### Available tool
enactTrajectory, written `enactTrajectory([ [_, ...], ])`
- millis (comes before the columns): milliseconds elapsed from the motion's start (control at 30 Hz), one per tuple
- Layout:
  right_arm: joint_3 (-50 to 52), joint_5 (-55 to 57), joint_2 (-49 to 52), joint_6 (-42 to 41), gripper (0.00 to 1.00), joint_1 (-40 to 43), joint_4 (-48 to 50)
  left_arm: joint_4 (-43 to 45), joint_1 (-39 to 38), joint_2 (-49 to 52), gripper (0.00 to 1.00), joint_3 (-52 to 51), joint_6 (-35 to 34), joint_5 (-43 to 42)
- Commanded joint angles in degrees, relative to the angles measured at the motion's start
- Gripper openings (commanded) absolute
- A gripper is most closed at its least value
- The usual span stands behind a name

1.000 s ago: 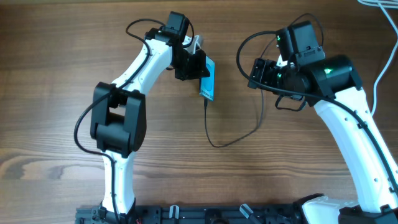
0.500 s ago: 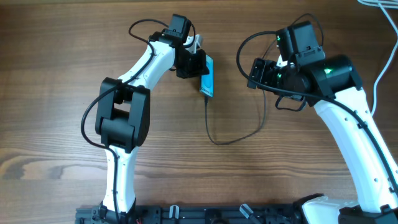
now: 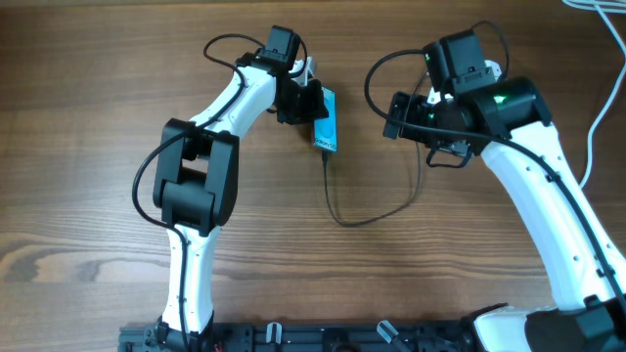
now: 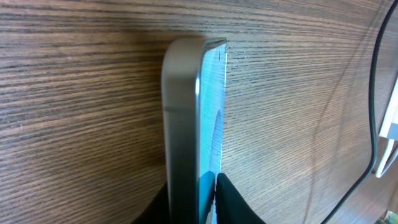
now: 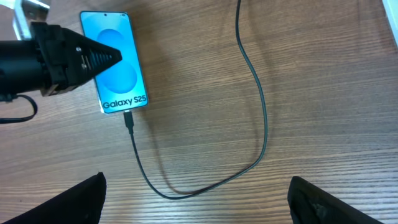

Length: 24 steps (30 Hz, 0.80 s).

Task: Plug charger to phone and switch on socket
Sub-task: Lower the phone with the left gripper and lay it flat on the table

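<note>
The phone (image 3: 328, 121), cyan-screened, is tipped up on a long edge on the wooden table. My left gripper (image 3: 310, 105) is starting to open around it. The left wrist view shows it edge-on (image 4: 186, 112) between the black fingers (image 4: 208, 194). In the right wrist view its screen (image 5: 118, 62) reads "Galaxy S25". The charger, a thin black cable (image 3: 367, 220), loops across the table (image 5: 261, 118), and its connector tip (image 5: 129, 119) sits at the phone's lower short edge. My right gripper (image 3: 397, 115) is open and empty above the cable loop (image 5: 199, 208). The socket is out of view.
A thick white cord (image 3: 594, 108) runs along the table's far right edge. The right arm's body (image 3: 509, 108) covers the table to the right of the phone. The black frame rail (image 3: 323, 337) lies along the front edge.
My right arm has shifted a little left and toward the back. My left arm's elbow has moved right. The phone stays in the left gripper, and the cable has shifted slightly right and toward the back.
</note>
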State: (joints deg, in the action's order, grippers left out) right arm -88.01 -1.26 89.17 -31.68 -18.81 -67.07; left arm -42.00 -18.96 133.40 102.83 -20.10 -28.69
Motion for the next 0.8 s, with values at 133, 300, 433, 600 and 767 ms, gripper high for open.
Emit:
enactTrajectory([
  [133, -0.46, -0.46, 0.85, -0.22, 0.96, 0.13, 0.13, -1.97, 0.11, 1.66, 0.23, 0.24, -0.02, 4.79],
  [300, -0.46, -0.20, 0.85, -0.24, 0.99, 0.13, 0.11, -2.93, 0.11, 1.66, 0.28, 0.24, 0.22, 6.14],
  [433, -0.46, 0.20, 0.85, -0.20, 1.00, 0.13, 0.11, -4.09, 0.11, 1.66, 0.28, 0.24, 0.22, 8.44],
  [600, -0.46, 0.22, 1.01, -0.22, 1.00, 0.13, 0.13, -6.10, 0.11, 1.66, 0.40, 0.24, 0.24, 12.76],
  [767, -0.46, 0.20, 1.01, -0.15, 1.00, 0.13, 0.11, -6.49, 0.11, 1.66, 0.44, 0.24, 0.22, 12.96],
])
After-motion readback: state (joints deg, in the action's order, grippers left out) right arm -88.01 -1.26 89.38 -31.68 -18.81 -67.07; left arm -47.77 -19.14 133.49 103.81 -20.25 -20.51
